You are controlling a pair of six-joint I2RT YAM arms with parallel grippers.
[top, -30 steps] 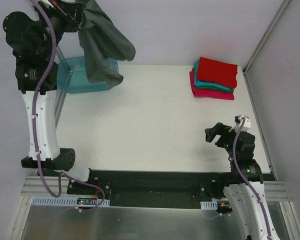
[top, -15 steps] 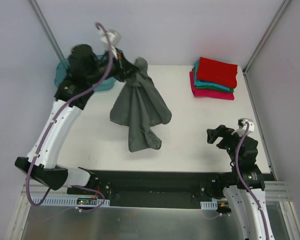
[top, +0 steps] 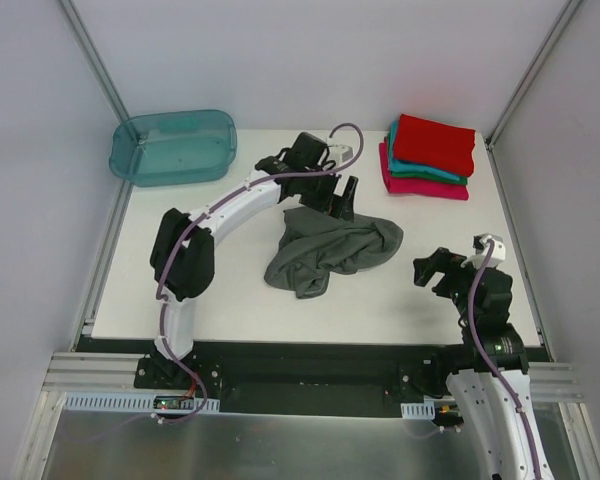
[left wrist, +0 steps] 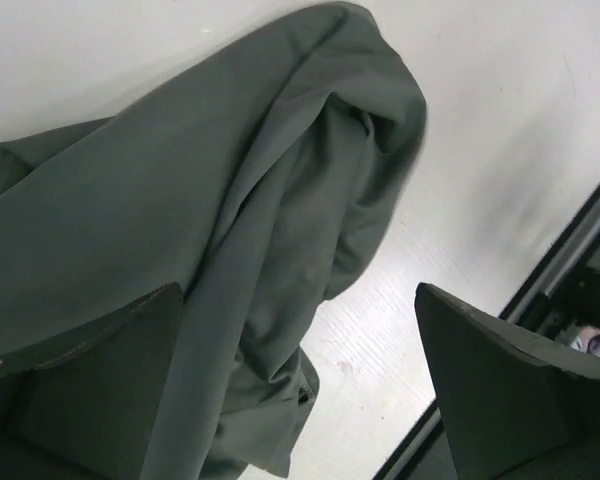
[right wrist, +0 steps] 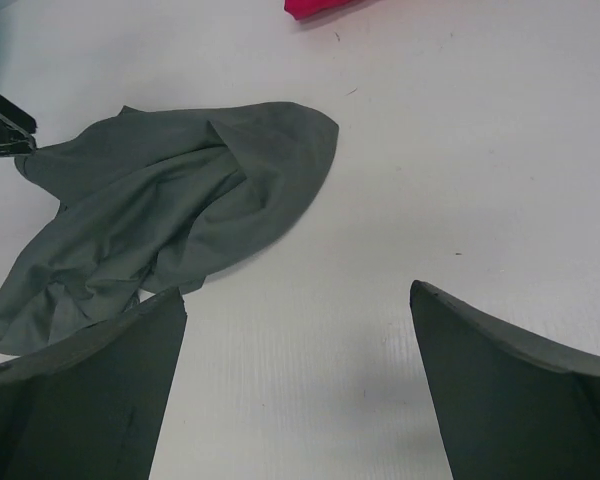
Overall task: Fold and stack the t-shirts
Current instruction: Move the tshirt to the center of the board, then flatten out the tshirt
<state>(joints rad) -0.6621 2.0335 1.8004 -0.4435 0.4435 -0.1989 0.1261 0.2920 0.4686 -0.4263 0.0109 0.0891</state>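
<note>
A: What lies nearest the arm bases?

B: The right hand (top: 430, 270), well above the tabletop (top: 230, 300) near its right edge. In the right wrist view its two fingers (right wrist: 90, 390) stand wide apart, with only bare tabletop between them.

A: And the garment?

B: The dark grey t-shirt (top: 330, 250) lies crumpled and unfolded near the middle of the tabletop, to the left of the right hand and apart from it. Its folds bunch toward the near left.

A: Where is the left hand?

B: The left hand (top: 342, 198) sits at the far edge of the dark grey t-shirt, with its arm reaching in from the left. The left wrist view shows its fingers (left wrist: 90, 390) spread wide. Cloth lies beneath the hand, and whether the left-side finger touches it cannot be told.

A: What lies farthest?

B: At the far right corner is a folded stack: the red t-shirt (top: 435, 143) on top, the teal t-shirt (top: 420, 172) under it, and the magenta-pink t-shirt (top: 425, 189) at the bottom. At the far left is the teal plastic tub (top: 170, 150), well apart from the stack.
</note>
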